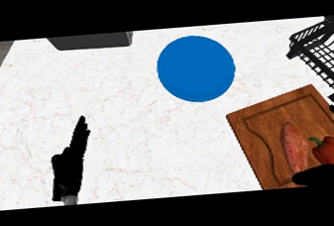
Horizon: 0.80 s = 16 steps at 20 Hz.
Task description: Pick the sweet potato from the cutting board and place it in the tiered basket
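**Sweet potato on the board, right hand around a red pepper**

Where the white, faintly veined marble counter (126, 113) ran toward the lower right, a brown wooden board (263, 127) lay at a slight tilt, its grain running lengthwise and a shallow groove tracing its edge. On it rested the potato (293, 146), a long, tapered, pinkish-tan root with a dull, streaked skin, lying lengthwise along the board. Just beside it, on its right, sat a glossy red pepper (331, 149) with a short green stem.

The right hand (329, 174) came in at the lower right corner, its black thumb below the pepper and its fingers rising along the board's right edge, curved around the pepper; whether it touched it could not be told, and the potato lay clear of it.

The left hand (71, 162) stood at the lower left, edge-on, fingers straight and pointing up the counter, holding nothing.

A flat, round, matte blue plate (196, 69) sat near the counter's middle top. At the upper right stood the basket (323, 55), of thin black wire in a grid, well apart from the potato. A grey, box-shaped block (91, 41) showed at the top edge
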### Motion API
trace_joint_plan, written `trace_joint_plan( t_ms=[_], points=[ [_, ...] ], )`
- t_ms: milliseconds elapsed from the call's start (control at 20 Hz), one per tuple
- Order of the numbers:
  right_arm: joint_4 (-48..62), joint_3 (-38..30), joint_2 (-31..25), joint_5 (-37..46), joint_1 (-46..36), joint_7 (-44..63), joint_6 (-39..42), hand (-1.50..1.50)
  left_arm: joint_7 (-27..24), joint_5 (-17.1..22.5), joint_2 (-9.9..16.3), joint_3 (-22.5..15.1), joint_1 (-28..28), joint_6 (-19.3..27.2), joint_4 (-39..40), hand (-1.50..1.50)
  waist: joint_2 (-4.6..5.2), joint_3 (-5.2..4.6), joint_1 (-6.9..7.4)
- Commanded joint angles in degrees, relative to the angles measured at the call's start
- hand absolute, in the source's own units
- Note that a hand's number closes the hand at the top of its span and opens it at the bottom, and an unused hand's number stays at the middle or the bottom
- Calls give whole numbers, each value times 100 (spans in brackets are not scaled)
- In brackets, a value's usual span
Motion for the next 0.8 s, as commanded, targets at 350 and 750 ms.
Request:
trace_joint_plan(
  t_ms=[350,750],
  points=[
    [1056,124,519,-251,-775,1239,908,-150,171,-5,-44,52,41,-74,177,0,35,-28,-26],
    [1301,71,752,-302,-976,1333,1090,-150,355,40,93,131,181,-202,-188,0,9,-24,-47]
  ],
)
